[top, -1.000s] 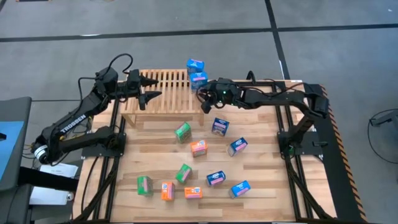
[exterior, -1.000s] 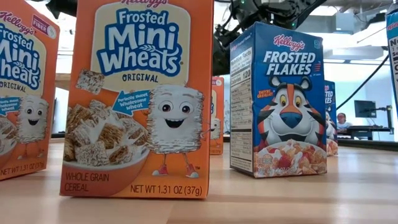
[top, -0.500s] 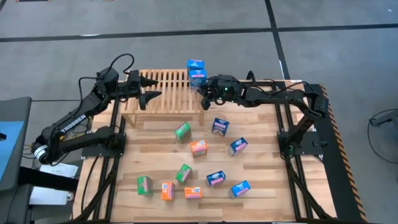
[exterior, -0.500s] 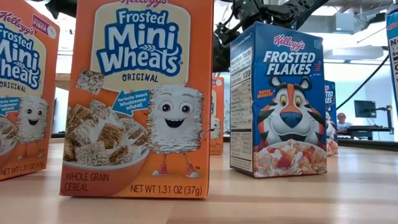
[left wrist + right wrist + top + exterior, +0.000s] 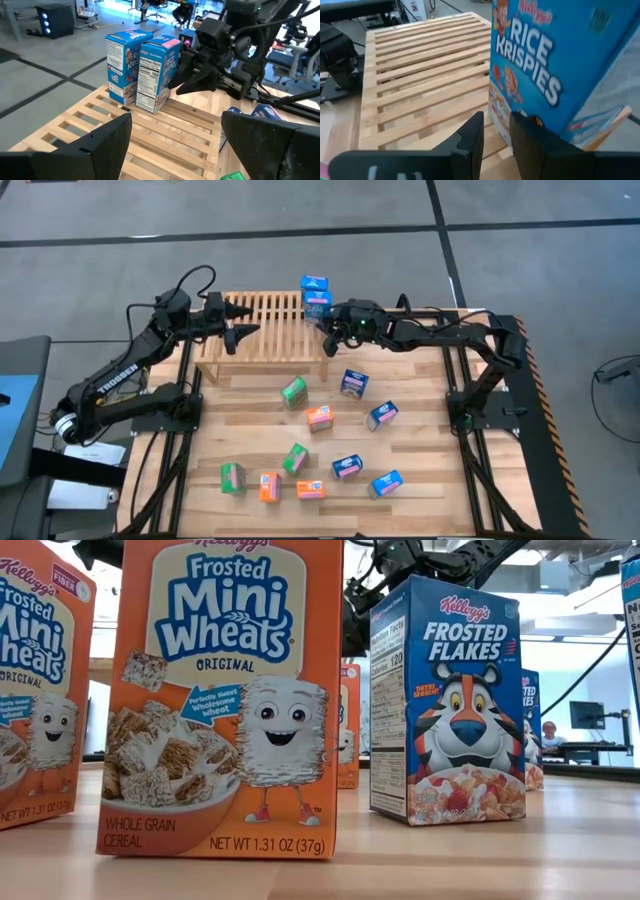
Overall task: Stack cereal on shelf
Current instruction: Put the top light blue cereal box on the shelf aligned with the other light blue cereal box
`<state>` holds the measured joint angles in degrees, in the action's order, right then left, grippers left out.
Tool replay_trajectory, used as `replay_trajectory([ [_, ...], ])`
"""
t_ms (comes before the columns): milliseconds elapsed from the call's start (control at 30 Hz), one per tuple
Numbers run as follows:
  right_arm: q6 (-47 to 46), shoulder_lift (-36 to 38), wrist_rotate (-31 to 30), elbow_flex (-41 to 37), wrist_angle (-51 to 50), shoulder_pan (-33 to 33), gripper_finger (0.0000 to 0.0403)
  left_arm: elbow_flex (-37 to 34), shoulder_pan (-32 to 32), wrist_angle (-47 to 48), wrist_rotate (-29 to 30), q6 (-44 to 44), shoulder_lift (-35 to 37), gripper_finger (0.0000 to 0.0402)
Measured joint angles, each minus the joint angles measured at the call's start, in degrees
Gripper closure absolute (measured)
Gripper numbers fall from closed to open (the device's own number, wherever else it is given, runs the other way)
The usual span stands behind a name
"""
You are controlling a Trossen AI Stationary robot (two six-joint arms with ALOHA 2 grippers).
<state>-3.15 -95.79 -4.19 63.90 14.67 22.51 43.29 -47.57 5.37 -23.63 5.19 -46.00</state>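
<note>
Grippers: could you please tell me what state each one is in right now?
Left gripper: open, empty, over the shelf.
Right gripper: slightly open, nothing between its fingers, beside a Rice Krispies box.

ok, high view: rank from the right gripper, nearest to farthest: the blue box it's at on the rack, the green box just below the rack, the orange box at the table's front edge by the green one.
From the right gripper:
1. Blue box, on the rack's right end, right at the fingertips.
2. Green box, on the table just in front of the rack.
3. Orange box, front-left of the table, beside another green box.
</note>
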Motion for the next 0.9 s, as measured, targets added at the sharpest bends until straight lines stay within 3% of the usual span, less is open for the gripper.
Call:
replay_trajectory([
  [367,1.26,2.34,0.23,0.00,-0.52,0.40,0.0285,0.00,0.00,0.52,1.52,0.22,0.00,0.0102],
  [733,2.42,12.52,1.20,0.07,-15.01,-1.30,0.0285,0.00,0.00,3.10,1.56,0.59,-0.02,0.0102],
  [900,6.81,11.97,-3.26,0.03,-16.61,-0.28,0.0285,0.00,0.00,2.85,2.00,0.71,-0.02,0.0102],
])
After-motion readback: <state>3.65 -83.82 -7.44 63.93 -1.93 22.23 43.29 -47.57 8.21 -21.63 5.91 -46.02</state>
